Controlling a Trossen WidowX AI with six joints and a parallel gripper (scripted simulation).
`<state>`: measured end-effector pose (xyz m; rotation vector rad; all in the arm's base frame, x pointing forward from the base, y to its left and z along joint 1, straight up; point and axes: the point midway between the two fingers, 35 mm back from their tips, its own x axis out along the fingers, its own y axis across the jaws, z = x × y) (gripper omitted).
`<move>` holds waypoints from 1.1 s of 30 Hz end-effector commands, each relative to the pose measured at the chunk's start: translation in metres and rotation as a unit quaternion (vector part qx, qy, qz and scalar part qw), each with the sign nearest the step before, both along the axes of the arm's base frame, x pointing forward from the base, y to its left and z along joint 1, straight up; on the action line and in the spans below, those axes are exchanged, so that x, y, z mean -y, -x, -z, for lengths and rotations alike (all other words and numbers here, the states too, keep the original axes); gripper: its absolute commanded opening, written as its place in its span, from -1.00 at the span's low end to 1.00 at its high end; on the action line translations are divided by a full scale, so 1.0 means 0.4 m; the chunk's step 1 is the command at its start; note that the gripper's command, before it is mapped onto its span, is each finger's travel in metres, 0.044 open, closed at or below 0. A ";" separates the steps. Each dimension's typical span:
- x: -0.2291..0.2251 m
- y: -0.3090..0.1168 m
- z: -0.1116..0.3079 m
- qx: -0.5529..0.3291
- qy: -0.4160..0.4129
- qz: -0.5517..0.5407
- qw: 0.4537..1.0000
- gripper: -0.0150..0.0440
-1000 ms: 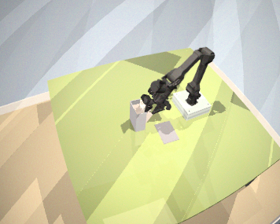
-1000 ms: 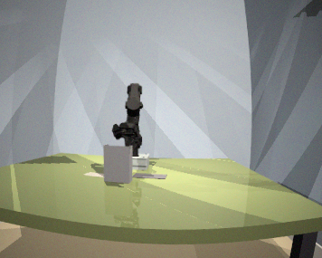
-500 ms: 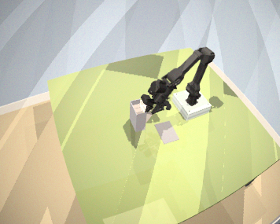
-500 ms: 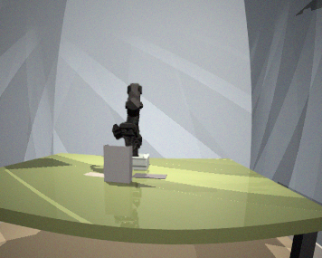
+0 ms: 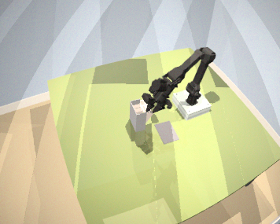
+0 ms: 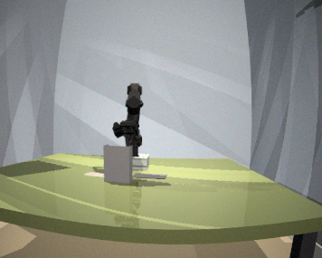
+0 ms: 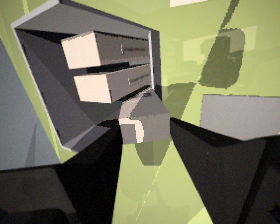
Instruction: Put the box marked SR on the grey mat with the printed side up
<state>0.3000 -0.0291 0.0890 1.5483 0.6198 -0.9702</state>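
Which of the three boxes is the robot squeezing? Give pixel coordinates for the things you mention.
The box [image 7: 152, 131] between the gripper's fingers [image 5: 149, 108], nearest the gripper. The other two boxes [image 7: 80, 51] [image 7: 92, 89] stand side by side in the bin [image 5: 138, 119] [image 6: 118, 165] [image 7: 37, 85], untouched.

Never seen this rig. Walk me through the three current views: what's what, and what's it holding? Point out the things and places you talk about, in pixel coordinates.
The machine is one black jointed arm on a white base [image 5: 199, 112] [image 6: 143, 162], ending in a two-finger gripper [image 5: 149, 108] [image 7: 144, 125].

The top view looks down on the green table [image 5: 120, 189] [image 6: 170, 209]. The exterior view looks across it from the side, with the arm behind the bin. The wrist view rides near the gripper; the big dark shapes at the bottom are its fingers.

On the table stands a grey open-topped bin [image 5: 138, 120] [image 6: 118, 164] [image 7: 44, 87]. Beside it lies the grey mat [image 5: 167, 132] [image 6: 150, 176] [image 7: 240, 116].

Two boxes stand in the bin. A third box [image 7: 155, 127] is held between the fingers, at the bin's edge. I can't read its code.
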 end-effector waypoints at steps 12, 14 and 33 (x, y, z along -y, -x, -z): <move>-0.007 0.030 -0.050 0.000 0.000 0.000 1.000 0.03; -0.008 0.035 -0.057 0.000 0.000 0.000 1.000 0.03; -0.022 0.082 -0.077 -0.001 -0.001 0.000 1.000 0.03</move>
